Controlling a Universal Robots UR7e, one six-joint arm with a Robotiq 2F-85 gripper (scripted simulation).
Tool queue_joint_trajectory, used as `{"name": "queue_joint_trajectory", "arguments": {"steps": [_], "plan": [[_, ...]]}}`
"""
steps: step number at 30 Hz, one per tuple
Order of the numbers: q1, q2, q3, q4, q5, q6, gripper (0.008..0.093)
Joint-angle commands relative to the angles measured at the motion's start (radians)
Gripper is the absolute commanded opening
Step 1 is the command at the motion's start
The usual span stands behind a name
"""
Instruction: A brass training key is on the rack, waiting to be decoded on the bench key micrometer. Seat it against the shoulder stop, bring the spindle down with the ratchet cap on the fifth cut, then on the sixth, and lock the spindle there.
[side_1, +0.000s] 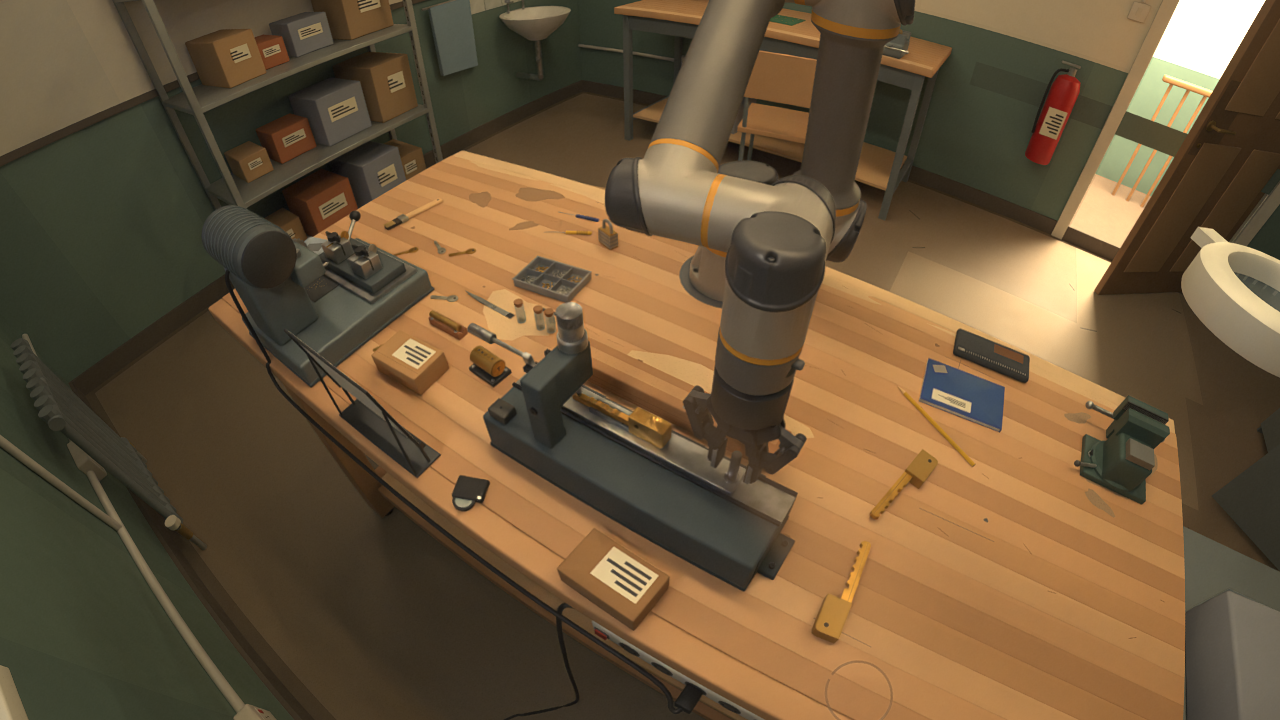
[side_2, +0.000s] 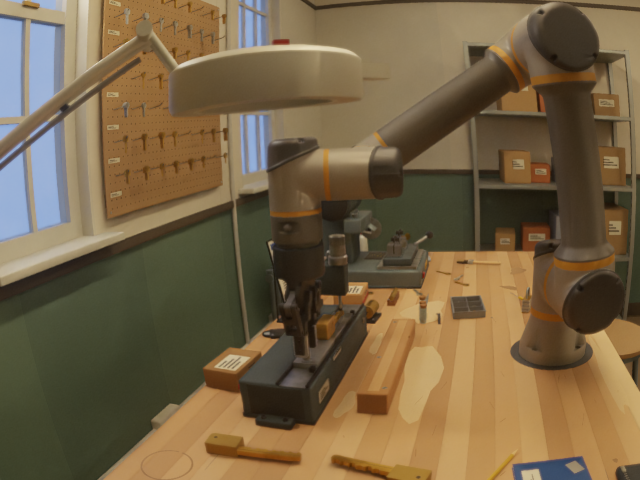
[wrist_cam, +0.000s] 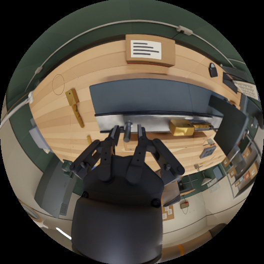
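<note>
My gripper (side_1: 739, 466) (side_2: 305, 345) (wrist_cam: 128, 132) is open and holds nothing. It hangs over the near end of the micrometer's steel bed. A small steel peg (wrist_cam: 127, 130) stands between its fingers. The bench key micrometer (side_1: 627, 461) (side_2: 305, 361) (wrist_cam: 160, 105) is a dark grey base with a tower. The ratchet cap (side_1: 569, 321) (side_2: 337, 248) tops the tower. The brass training key (side_1: 634, 419) (side_2: 326, 325) (wrist_cam: 186, 127) lies on the bed, its blade pointing toward the tower. The key is apart from my gripper, toward the tower.
The bench's front edge runs just beyond the micrometer, with a labelled box (side_1: 614, 577) (wrist_cam: 150, 50) beside it. Two more brass keys (side_1: 902, 484) (side_1: 841, 591) lie on the bench to the right. A wooden block (side_2: 386, 364) lies alongside the micrometer. A key machine (side_1: 304, 287) stands at the far left.
</note>
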Motion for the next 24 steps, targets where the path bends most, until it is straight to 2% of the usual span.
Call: {"name": "queue_joint_trajectory", "arguments": {"steps": [1,24], "plan": [[0.000,-0.002,-0.002,0.002,0.000,0.000,0.0440],[0.000,-0.045,-0.049,0.092,0.000,0.000,0.0440]]}}
